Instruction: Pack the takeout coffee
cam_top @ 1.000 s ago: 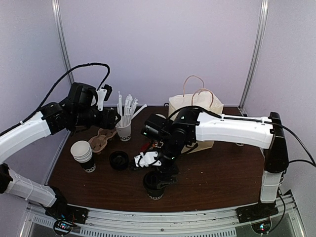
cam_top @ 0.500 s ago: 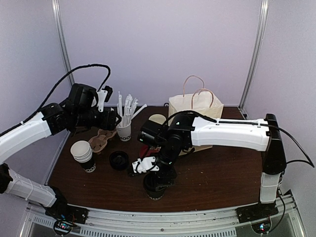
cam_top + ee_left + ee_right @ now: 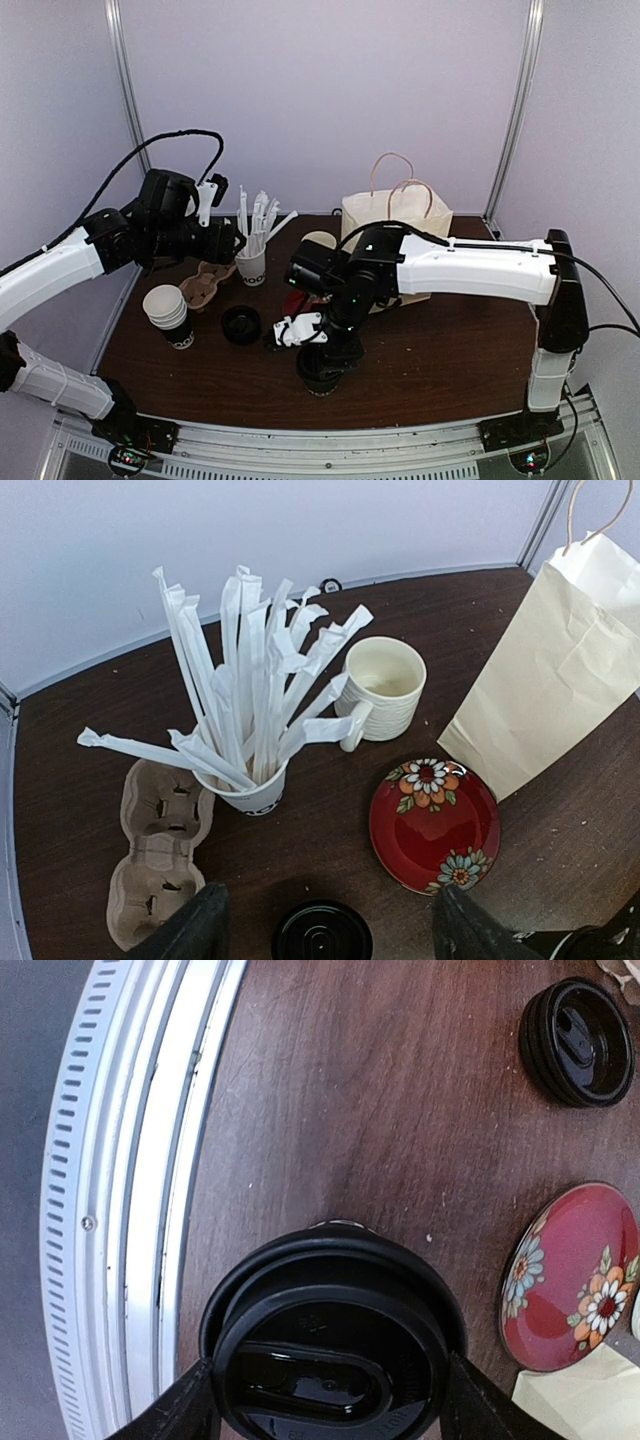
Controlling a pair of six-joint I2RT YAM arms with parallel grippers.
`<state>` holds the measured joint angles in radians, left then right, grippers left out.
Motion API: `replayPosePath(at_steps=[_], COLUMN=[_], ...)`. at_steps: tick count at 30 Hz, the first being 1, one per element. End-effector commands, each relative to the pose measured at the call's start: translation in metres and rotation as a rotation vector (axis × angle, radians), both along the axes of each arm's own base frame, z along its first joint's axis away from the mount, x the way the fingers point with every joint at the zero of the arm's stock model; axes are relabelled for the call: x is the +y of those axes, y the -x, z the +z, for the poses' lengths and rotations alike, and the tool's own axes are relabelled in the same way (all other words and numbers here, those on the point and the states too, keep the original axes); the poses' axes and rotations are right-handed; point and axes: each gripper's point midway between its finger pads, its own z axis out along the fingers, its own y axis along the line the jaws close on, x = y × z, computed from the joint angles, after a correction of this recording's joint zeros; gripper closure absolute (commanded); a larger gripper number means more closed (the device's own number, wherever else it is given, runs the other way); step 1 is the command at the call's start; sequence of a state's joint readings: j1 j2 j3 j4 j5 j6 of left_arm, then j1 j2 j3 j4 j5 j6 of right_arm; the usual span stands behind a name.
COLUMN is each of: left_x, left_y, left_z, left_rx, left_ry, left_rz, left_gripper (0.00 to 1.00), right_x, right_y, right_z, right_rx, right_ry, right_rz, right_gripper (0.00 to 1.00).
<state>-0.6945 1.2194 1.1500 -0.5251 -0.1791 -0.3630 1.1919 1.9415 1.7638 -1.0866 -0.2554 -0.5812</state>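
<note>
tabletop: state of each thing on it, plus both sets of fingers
black paper cup with black plastic lid: upright, lidded
right fingers: either side of that cup, grip unclear
left fingers: open, empty
second black plastic lid: top up on the table
cream paper bag: upright
pulp cup carrier: empty
cream ceramic mug: upright, empty
white paper cup of wrapped straws: upright, full
red floral plate: bare

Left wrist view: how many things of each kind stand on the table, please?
cup of straws: 1
mug: 1
plate: 1
paper bag: 1
cup carrier: 1
black lid: 1
Total: 6
</note>
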Motion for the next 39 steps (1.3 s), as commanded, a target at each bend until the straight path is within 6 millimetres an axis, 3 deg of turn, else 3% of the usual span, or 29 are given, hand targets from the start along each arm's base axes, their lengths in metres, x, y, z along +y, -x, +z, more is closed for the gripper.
replayPosePath(at_steps=[1, 6, 13, 20, 29, 35, 39], left_x=[-0.003, -0.002, -0.013, -0.024, -0.036, -0.037, -0.036], left_y=[-0.003, -0.006, -0.013, -0.02, -0.026, -0.024, -0.023], left_z=[0.003, 0.006, 0.011, 0.018, 0.023, 0.022, 0.022], left_rx=[-0.015, -0.024, -0.021, -0.025, -0.022, -0.016, -0.015], left_ry=[0.008, -0.002, 0.009, 0.019, 0.036, 0.04, 0.042], left_rz=[-0.005, 0.0, -0.02, -0.046, -0.077, -0.082, -0.082], left_gripper=[0.28, 0.28, 0.28, 0.28, 0.29, 0.29, 0.29], right_x=[-0.038, -0.09, -0.197, -0.302, -0.405, -0.438, -0.45], right_y=[-0.008, -0.032, -0.083, -0.103, -0.131, -0.148, -0.156], right_z=[0.021, 0.028, 0.033, 0.032, 0.022, 0.008, 0.0], right_rx=[-0.017, 0.05, 0.093, 0.053, 0.067, 0.127, 0.133], right_ry=[0.015, 0.029, 0.035, 0.058, 0.034, -0.012, -0.027], right_rz=[-0.085, -0.242, -0.593, -0.923, -1.258, -1.385, -1.428], right_gripper=[0.3, 0.29, 0.3, 0.28, 0.27, 0.27, 0.24])
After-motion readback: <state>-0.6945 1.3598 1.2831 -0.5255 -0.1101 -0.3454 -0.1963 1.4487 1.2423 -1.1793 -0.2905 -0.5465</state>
